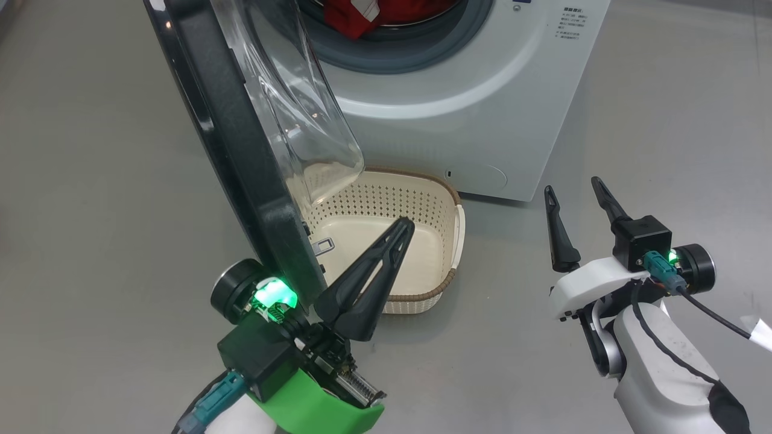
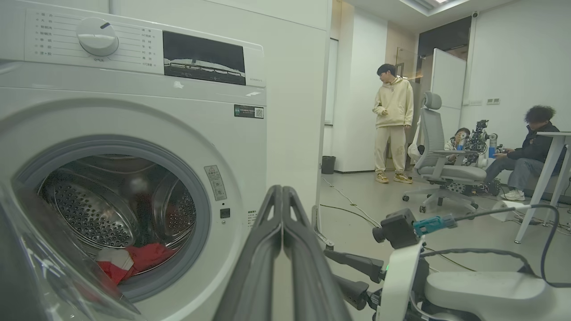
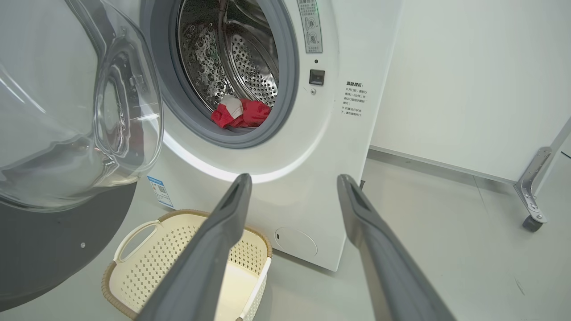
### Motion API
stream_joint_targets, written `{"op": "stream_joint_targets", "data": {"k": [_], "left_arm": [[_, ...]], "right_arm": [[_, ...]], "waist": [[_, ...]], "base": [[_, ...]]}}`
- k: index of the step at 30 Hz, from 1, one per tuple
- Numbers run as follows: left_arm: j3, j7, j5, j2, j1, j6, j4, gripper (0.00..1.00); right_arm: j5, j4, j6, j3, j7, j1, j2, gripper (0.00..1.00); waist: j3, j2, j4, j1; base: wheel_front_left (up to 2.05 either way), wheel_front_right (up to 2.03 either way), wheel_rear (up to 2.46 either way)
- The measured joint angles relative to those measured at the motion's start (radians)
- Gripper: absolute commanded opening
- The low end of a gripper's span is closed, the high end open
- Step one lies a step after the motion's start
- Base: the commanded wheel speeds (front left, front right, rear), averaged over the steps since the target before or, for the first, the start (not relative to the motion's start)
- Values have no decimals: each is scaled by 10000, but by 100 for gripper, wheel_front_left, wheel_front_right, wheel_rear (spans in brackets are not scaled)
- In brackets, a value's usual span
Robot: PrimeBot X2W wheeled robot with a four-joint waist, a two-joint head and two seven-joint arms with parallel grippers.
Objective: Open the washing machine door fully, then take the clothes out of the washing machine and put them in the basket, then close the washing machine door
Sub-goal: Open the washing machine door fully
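Left fingers (image 1: 374,271) together beside the open washing machine door (image 1: 241,150), right fingers (image 1: 558,232) apart, basket (image 1: 386,199) under its glass

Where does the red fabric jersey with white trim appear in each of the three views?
Head view: the red fabric jersey with white trim is at the top edge, near centre, inside the opening.
Left wrist view: the jersey is at the lower left, at the bottom of the steel drum.
Right wrist view: the jersey is at the upper centre, at the drum's front lip.
Shared landmark: the grey rubber gasket ringing it.

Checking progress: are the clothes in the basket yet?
No, the clothes lie inside the washing machine, not in the basket.
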Motion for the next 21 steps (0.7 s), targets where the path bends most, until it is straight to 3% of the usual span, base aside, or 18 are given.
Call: {"op": "stream_joint_targets", "data": {"k": [5, 11, 21], "left_arm": [[-121, 2, 176, 222, 371, 0, 744, 0], [393, 6, 182, 205, 768, 0, 1732, 0], [1275, 10, -46, -159, 790, 0, 2592, 0]], "right_arm": [[-67, 19, 0, -54, 0, 81, 46, 100], [-111, 23, 2, -109, 0, 99, 92, 100], [-337, 58, 10, -94, 0, 93, 196, 100]], "waist": [[57, 1, 4, 0], [163, 1, 13, 0], [476, 0, -126, 0]], "base": [[0, 0, 0], [0, 0, 0], [0, 0, 0]]}}
